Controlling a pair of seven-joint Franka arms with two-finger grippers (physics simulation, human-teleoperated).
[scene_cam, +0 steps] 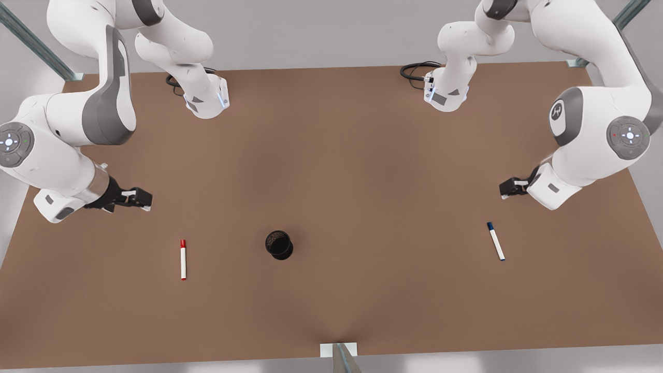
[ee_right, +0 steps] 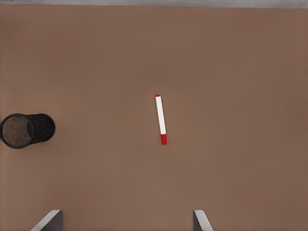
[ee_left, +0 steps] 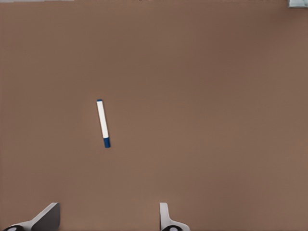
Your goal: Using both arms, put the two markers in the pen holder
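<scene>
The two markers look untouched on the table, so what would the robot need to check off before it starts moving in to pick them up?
1. Red marker lying flat on the brown table, nothing on or against it: ok.
2. Blue marker also lying free, apart from everything: ok.
3. Pen holder upright between the markers, mouth open, nothing seen inside: ok.
4. Left claw open, above the table near the blue marker, which sits ahead of its fingertips in the left wrist view: ok.
5. Right claw open, near the red marker, marker and holder both in its wrist view: ok.
6. Either marker already gripped: not ok, neither is.
</scene>
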